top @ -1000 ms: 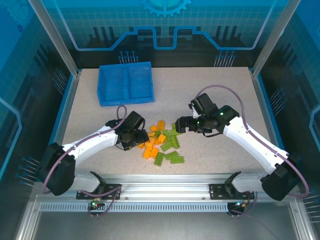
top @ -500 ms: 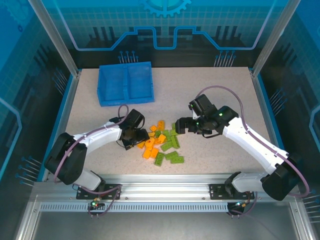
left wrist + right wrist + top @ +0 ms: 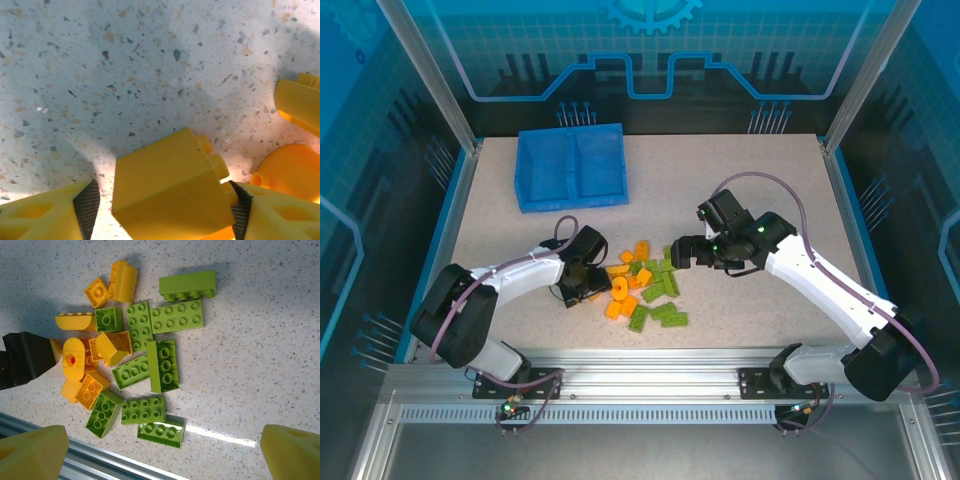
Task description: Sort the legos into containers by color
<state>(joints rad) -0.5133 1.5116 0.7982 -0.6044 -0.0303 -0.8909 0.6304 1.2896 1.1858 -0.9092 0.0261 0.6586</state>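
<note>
Orange and light green legos (image 3: 645,285) lie in a loose pile at the table's middle. My left gripper (image 3: 588,285) is low at the pile's left edge. In the left wrist view an orange brick (image 3: 170,187) lies tilted between the fingers of the left gripper (image 3: 162,210). It touches the right pad (image 3: 241,212), and a gap remains at the left pad (image 3: 87,202). My right gripper (image 3: 680,250) hovers open over the pile's right side. Under the wide-spread right gripper (image 3: 165,450) lie green bricks (image 3: 162,365) and orange ones (image 3: 90,390). The blue two-compartment bin (image 3: 570,165) stands at the back left.
Several other orange pieces (image 3: 300,100) lie just right of the left gripper. The metal rail (image 3: 60,440) at the table's near edge runs close below the pile. Bare speckled tabletop (image 3: 750,180) lies between the pile and the bin and to the right.
My left gripper has shifted slightly toward the near edge at the pile's left side, its arm folding closer. The right arm has barely moved.
</note>
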